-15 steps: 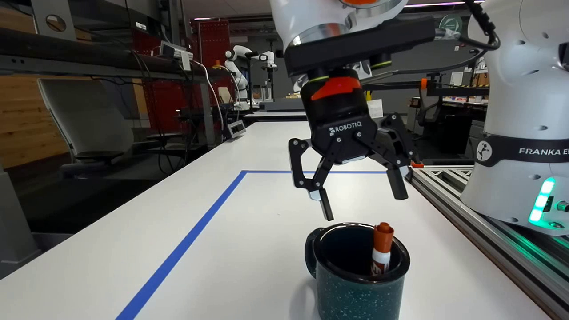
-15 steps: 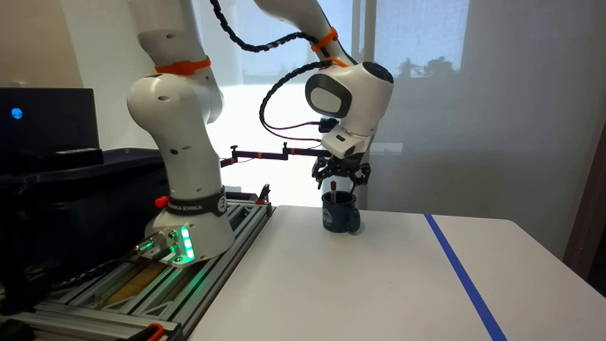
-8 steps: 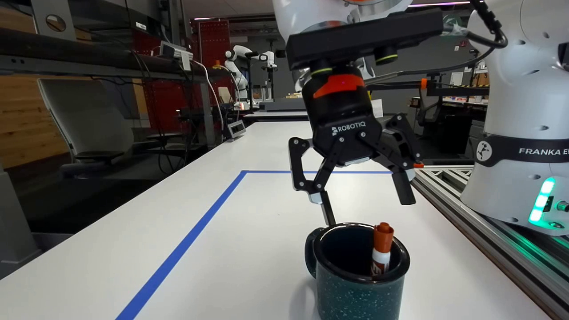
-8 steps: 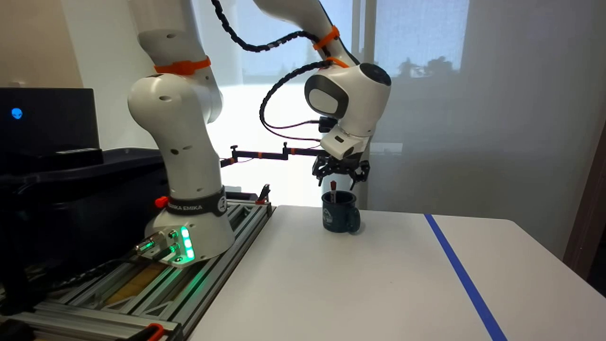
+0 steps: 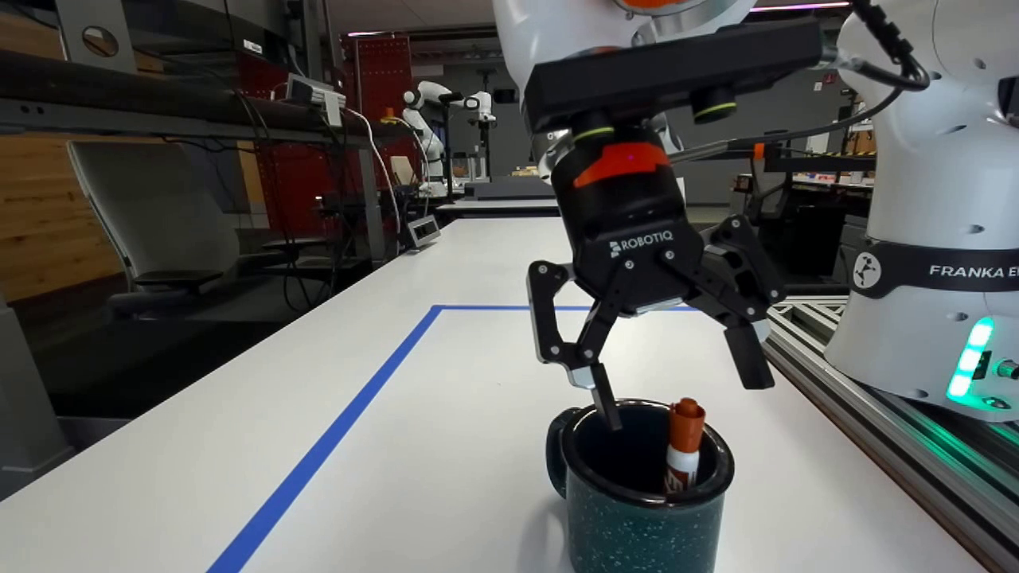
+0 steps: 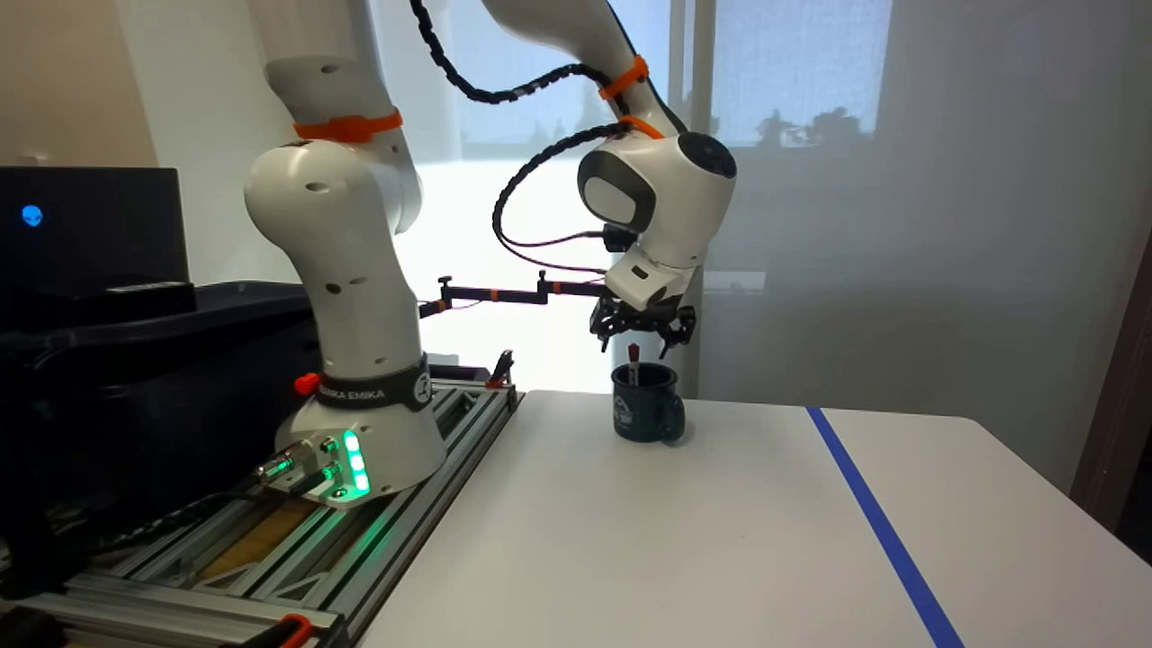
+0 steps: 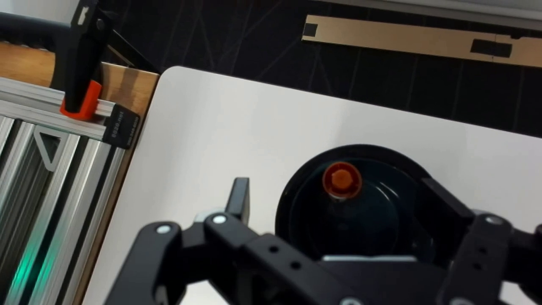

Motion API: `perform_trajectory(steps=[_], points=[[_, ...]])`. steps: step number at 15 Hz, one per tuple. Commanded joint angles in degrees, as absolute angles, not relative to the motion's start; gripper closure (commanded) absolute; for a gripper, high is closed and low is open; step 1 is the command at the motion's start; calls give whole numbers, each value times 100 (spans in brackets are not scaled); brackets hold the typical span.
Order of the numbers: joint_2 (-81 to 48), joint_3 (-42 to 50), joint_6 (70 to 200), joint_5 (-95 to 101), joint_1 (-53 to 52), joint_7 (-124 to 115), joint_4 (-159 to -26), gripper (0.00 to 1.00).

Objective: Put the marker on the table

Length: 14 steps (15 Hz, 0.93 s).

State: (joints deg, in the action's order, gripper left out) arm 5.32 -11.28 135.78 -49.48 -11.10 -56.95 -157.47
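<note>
The marker stands tilted inside the dark teal mug, leaning on its rim, with its orange-red cap sticking out above; it shows in both exterior views (image 5: pixel 683 450) (image 6: pixel 634 355) and end-on in the wrist view (image 7: pixel 342 180). The mug (image 5: pixel 645 533) stands upright on the white table (image 5: pixel 414 446); its rim also shows in the wrist view (image 7: pixel 368 151). My gripper (image 5: pixel 686 407) is wide open and empty, just above the mug, tilted. In the wrist view the marker cap lies between the spread fingers. The marker's lower end is hidden inside the mug.
Blue tape (image 5: pixel 358 406) outlines part of the tabletop. The grey rail (image 6: pixel 468 477) with the robot base (image 6: pixel 360 441) runs along one table edge. An orange-black clamp (image 7: pixel 80 97) sits on the rail near the table corner. The mug handle (image 6: pixel 673 418) sticks out sideways.
My open gripper has moved sideways toward the mug, bringing its fingers to either side above the marker. The mug and marker have not moved.
</note>
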Motion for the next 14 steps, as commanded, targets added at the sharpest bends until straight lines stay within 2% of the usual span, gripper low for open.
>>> perform_trajectory(steps=[1, 5, 6, 10, 14], points=[[451, -1186, 13600, -5213, -1152, -5502, -15743, 0], [395, -1191, 13591, -5257, -1145, -5429, -15740, 0], [385, -1193, 13594, -5262, -1148, -5406, -15738, 19], [377, -1189, 13564, -5298, -1145, -5326, -15725, 52], [402, -1185, 13549, -5319, -1139, -5263, -15724, 81]])
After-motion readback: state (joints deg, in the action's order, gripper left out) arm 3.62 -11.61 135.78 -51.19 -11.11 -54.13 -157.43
